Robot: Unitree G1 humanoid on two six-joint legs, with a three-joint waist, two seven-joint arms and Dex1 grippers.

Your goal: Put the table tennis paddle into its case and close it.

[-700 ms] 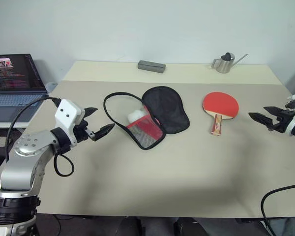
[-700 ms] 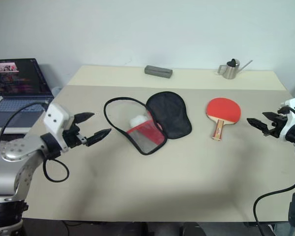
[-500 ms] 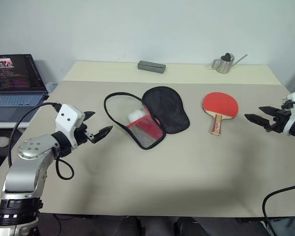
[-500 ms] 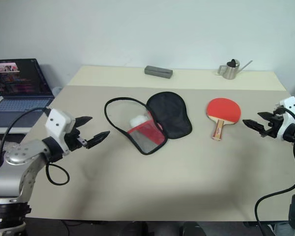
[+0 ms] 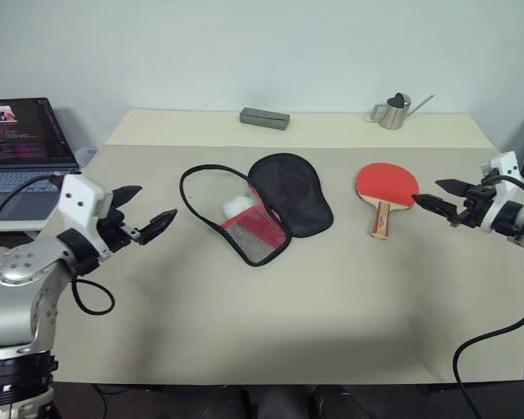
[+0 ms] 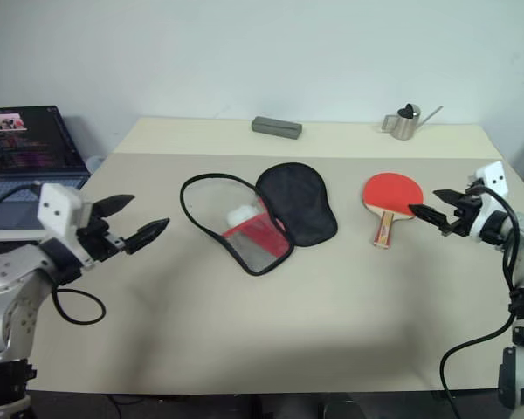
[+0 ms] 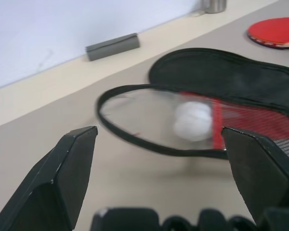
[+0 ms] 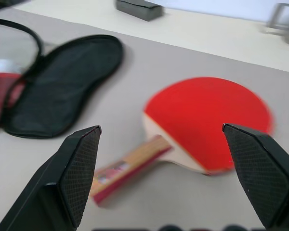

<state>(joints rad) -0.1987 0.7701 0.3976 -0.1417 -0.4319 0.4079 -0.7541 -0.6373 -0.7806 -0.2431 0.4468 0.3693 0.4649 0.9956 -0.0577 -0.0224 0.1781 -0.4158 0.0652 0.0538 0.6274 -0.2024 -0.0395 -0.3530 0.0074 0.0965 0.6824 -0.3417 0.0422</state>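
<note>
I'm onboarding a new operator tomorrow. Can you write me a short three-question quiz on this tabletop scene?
1. True or false: the table tennis paddle is already inside the case.
2. Which gripper is nearer the paddle: A) left gripper B) right gripper?
3. What white items lie in the opened case?

Key: 1 false, it lies on the table beside the case. 2 B. 3 the table tennis balls.

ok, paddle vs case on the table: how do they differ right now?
The paddle is a rigid red disc with a wooden handle; the case is soft, mostly black with red and mesh. The paddle lies as one flat piece; the case is unzipped and splayed into two halves, white table tennis balls inside. Both rest on the table, apart, untouched by either tool.
</note>
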